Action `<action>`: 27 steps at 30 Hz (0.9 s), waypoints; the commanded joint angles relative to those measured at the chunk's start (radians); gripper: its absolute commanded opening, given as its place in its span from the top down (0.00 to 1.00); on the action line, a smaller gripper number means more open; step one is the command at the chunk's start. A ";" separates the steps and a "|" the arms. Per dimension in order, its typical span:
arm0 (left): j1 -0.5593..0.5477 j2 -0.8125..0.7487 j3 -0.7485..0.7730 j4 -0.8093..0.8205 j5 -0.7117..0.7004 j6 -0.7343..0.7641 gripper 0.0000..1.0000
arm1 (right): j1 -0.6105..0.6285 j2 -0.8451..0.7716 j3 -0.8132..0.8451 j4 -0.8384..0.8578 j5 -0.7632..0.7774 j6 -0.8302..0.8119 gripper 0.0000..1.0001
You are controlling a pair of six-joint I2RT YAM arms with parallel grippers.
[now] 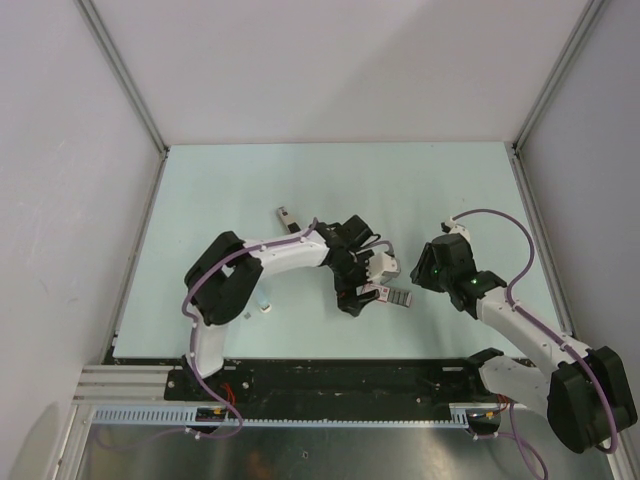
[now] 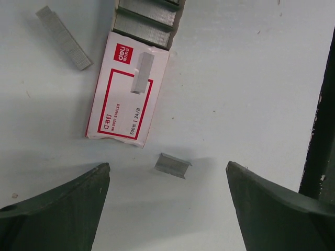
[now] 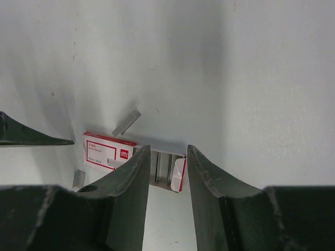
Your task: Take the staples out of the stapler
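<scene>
A short strip of staples (image 2: 173, 165) lay loose on the table (image 2: 251, 78) just beside the red-and-white box (image 2: 128, 94), so unloading looked largely done. The left gripper (image 2: 167, 175) hung wide open over it, holding nothing. The right gripper (image 3: 168, 151) was partly open and empty. What looked like the stapler (image 1: 288, 217) sat well apart.

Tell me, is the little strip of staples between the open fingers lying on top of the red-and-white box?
No. The little strip of staples lies on the bare table just beside the red-and-white box, not on it; the left wrist view shows this.
</scene>
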 commanded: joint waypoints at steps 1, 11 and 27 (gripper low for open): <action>-0.005 0.034 0.034 -0.009 -0.004 -0.021 0.02 | -0.003 -0.005 0.000 0.030 0.020 0.003 0.61; -0.088 0.046 -0.023 0.035 -0.204 0.011 0.17 | -0.008 -0.016 -0.005 0.033 0.019 0.002 0.66; -0.114 -0.005 -0.189 0.080 -0.308 -0.008 0.45 | -0.011 -0.038 -0.009 0.024 0.019 0.003 0.75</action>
